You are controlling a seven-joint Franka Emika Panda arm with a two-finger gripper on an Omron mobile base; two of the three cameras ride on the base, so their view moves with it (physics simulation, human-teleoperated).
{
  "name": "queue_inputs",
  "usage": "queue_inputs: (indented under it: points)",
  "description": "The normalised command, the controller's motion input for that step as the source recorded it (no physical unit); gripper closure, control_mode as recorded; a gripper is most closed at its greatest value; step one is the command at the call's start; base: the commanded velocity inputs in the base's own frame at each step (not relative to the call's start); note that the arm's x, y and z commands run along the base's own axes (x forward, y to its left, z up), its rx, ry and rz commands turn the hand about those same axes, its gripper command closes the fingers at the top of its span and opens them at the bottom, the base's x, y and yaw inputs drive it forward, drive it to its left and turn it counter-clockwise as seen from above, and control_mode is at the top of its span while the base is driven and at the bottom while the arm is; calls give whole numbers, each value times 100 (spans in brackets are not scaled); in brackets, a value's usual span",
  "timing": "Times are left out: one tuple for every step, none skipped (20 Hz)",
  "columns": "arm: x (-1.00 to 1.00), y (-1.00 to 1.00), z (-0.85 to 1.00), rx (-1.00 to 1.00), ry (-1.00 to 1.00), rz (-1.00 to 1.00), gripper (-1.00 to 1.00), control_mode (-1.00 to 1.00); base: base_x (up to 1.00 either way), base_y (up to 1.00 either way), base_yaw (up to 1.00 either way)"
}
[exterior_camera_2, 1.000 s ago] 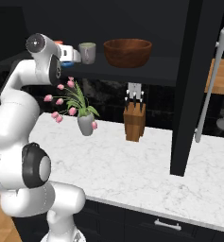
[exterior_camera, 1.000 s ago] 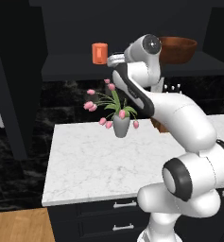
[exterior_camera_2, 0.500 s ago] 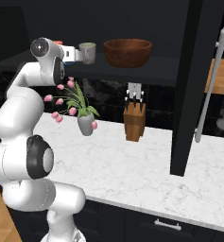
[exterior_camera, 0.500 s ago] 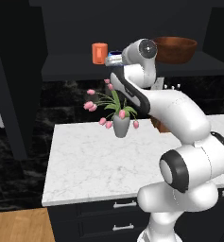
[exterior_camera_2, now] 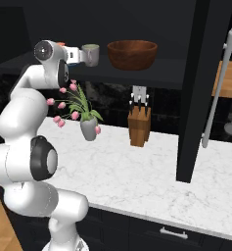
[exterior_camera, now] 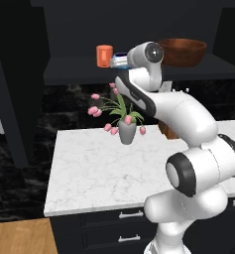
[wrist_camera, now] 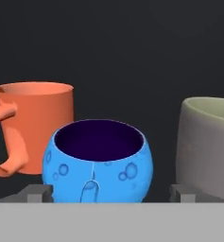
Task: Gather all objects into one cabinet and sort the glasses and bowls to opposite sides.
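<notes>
There are three mugs: one orange mug (wrist_camera: 35, 123), one small blue mug and one grey mug (wrist_camera: 208, 146). There is one big wooden bowl (exterior_camera_2: 132, 54). There is one vase of pink tulips (exterior_camera_2: 88, 128) and one knife block (exterior_camera_2: 139, 128). There is one cabinet (exterior_camera_2: 151, 81) with one long silvery bar handle (exterior_camera_2: 218, 88), and one marble counter (exterior_camera: 94, 173).

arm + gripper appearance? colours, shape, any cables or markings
Glossy white arm of rounded, bulbous links with dark grey to black round joint caps. The gripper has two small blocky dark grey fingertips. No loose cables or markings visible.
</notes>
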Motion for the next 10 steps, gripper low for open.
queue_inputs:
  points:
    - [-47, 0, 11, 0, -8, 0, -100, -100, 0, 0, 0]
    - [-85, 0, 6, 0, -5, 0, -100, -100, 0, 0, 0]
    - [-100, 0, 2, 0, -6, 0, -100, -100, 0, 0, 0]
    - [-100, 0, 0, 0, -4, 0, -100, -100, 0, 0, 0]
    - [-100, 0, 0, 0, -1, 0, -100, -100, 0, 0, 0]
    - [-100, 0, 0, 0, -3, 0, -100, -100, 0, 0, 0]
    - [-100, 0, 0, 1, -2, 0, -100, -100, 0, 0, 0]
    - [-100, 0, 0, 3, -2, 0, -100, -100, 0, 0, 0]
    - [-100, 0, 0, 3, -3, 0, -100, -100, 0, 0, 0]
    - [-100, -1, 0, 3, -2, 0, -100, -100, 0, 0, 0]
